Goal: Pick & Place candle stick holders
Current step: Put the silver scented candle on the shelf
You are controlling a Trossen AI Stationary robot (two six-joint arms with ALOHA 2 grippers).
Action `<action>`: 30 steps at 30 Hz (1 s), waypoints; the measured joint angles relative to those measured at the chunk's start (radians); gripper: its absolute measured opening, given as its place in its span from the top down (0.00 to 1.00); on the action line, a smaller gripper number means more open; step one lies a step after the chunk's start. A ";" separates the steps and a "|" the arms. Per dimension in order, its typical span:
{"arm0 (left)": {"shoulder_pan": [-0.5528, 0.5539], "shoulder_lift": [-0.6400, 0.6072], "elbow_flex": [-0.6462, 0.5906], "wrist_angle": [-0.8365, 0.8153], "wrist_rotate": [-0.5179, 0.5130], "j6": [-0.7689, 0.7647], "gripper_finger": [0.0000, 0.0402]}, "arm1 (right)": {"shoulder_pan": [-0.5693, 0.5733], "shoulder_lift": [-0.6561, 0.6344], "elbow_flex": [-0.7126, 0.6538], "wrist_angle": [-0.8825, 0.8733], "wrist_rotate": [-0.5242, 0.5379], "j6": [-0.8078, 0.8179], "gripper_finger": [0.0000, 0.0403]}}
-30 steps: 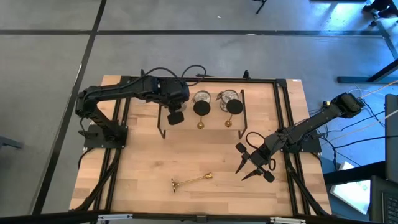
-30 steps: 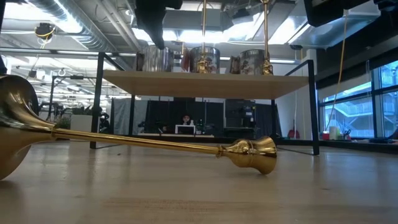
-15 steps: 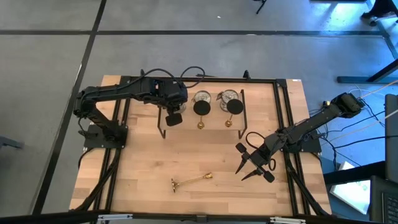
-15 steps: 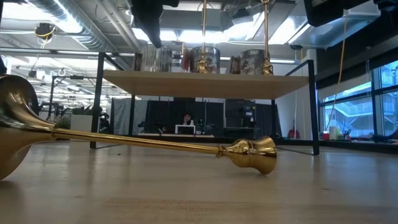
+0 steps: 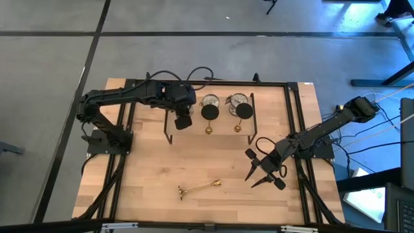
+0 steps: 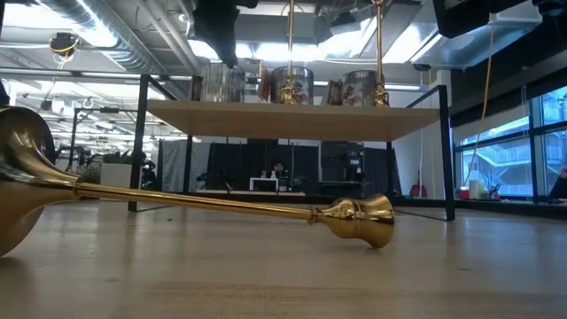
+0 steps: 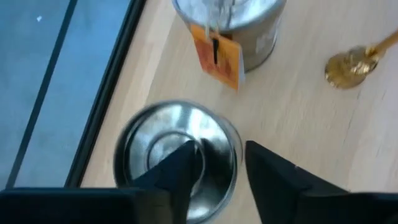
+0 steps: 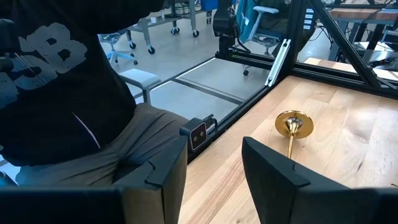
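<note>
The left gripper (image 7: 214, 165), spread, straddles the cup (image 7: 177, 146) rim at the rack's (image 5: 169, 137) nine o'clock end. A shallow rim pinch could tip it. The right gripper (image 5: 264, 169), spread, waits at the stick's (image 5: 200, 188) three o'clock.

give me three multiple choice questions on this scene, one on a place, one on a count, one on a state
1. Where is the left gripper?
A. over the silvery cup at the left end of the wire rack's shelf
B. beside the right arm
C. on the floor

2. How many gold sticks stand upright on the shelf?
A. none
B. two
C. four

3. How is the gold stick on the table lying?
A. upright
B. on its side
C. held by the right gripper

Answers: 1 A, the left wrist view looks down into that cup. 2 B, two stems rise there in the low view. 3 B, it lies flat, apart from the open right gripper.
</note>
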 joint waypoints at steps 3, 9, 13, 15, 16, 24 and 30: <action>0.000 0.000 0.000 0.035 0.000 0.008 0.58 | 0.000 0.000 0.000 0.000 0.000 0.000 0.61; 0.008 0.003 0.002 0.045 -0.006 0.016 0.47 | 0.000 0.000 0.000 0.000 0.000 0.000 0.61; 0.019 0.006 0.002 0.054 -0.004 0.026 0.45 | 0.000 0.000 0.000 0.000 0.000 0.000 0.61; 0.027 0.010 0.002 0.060 -0.001 0.026 0.45 | 0.000 0.000 0.000 0.000 0.000 0.000 0.61; 0.032 0.010 0.002 0.062 0.002 0.030 0.45 | 0.000 0.000 0.000 0.000 0.000 0.000 0.61; 0.056 0.031 0.004 0.073 0.015 0.044 0.45 | 0.000 0.000 0.000 0.000 0.000 0.000 0.61; 0.055 0.067 0.008 0.070 0.025 0.056 0.46 | 0.000 0.000 0.000 0.000 0.000 0.000 0.61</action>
